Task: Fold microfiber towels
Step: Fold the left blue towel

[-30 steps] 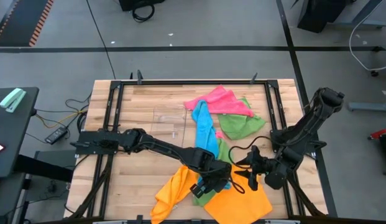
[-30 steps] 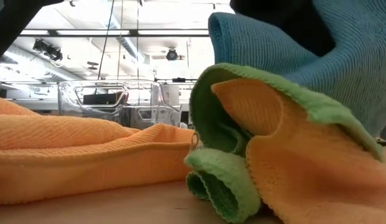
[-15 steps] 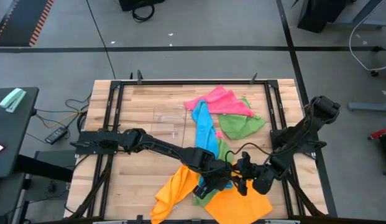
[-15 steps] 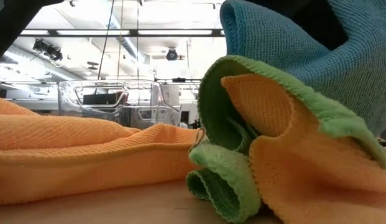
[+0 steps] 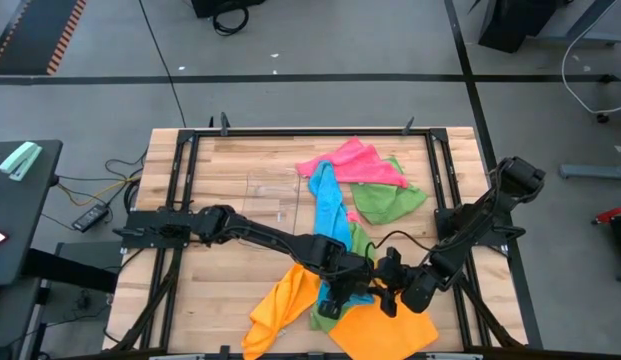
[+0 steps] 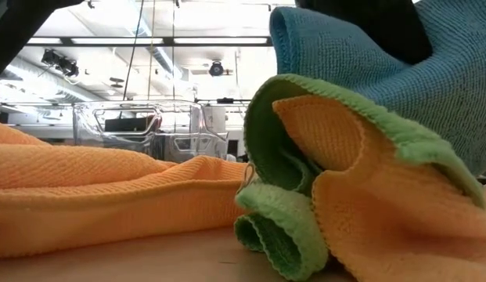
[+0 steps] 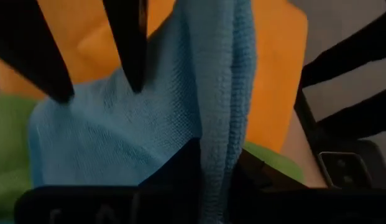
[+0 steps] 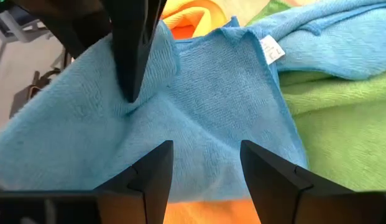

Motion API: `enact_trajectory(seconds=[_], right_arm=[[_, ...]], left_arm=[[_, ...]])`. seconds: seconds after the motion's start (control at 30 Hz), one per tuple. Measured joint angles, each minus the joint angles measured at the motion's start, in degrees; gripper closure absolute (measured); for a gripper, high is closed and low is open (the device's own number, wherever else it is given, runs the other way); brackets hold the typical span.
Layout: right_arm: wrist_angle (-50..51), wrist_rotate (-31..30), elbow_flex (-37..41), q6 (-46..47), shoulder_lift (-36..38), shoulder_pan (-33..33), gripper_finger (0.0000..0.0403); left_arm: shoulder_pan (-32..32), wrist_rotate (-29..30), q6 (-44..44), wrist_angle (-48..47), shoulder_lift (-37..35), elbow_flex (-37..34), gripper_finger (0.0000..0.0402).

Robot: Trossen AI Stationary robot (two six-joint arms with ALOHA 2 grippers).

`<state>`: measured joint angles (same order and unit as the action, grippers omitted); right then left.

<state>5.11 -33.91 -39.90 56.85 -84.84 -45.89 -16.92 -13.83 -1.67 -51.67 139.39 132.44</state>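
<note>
Since the earlier frame, right gripper has closed in beside left gripper at lower centre; its jaws gape, empty. Left gripper pinches the sky-blue microfibre towel, bunched over orange towel and green towel. Risk, judged: loosening pinch drops the blue corner before handover

I see the towels bunched toward the table's right half. A pink towel lies crumpled at the far side, partly over a green towel. A sky-blue towel runs as a long strip toward the near edge, its end lifted. An orange towel and another orange one lie rumpled at the near edge, a second green cloth curled between them.
</note>
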Motion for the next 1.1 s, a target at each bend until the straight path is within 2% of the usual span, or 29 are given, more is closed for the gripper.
enact_trajectory(seconds=[0.2, 0.4, 0.53, 0.8, 0.9, 1.1], right_arm=[[5.74, 1.56, -0.02, 4.43, 3.78, 0.04, 0.0207], [6.91, 3.76, -0.02, 5.41, 3.51, 0.86, 0.0207], [7.01, 4.06, -0.02, 5.58, 3.19, 1.98, 0.0207], [8.23, 4.16, 0.00, 1.22, 3.12, 3.93, 0.0207], [10.25, 5.64, 0.00, 0.26, 3.12, 3.91, 0.0207], [17.37, 6.72, 0.00, 1.89, 4.47, 3.61, 0.0207]], left_arm=[[0.80, 0.02, -4.18, -1.61, -1.40, 0.00, 0.0342], [2.46, 0.02, -4.79, -1.80, -2.10, 0.02, 0.0341], [3.06, -2.15, -2.10, -1.58, -2.10, 0.02, 0.0338], [3.32, -2.59, 6.87, -0.92, -1.59, 0.02, 0.0351], [4.01, -2.85, 8.18, -0.93, -0.71, -0.07, 0.0349], [5.26, -7.40, 8.54, -0.87, 0.29, -0.10, 0.0357]])
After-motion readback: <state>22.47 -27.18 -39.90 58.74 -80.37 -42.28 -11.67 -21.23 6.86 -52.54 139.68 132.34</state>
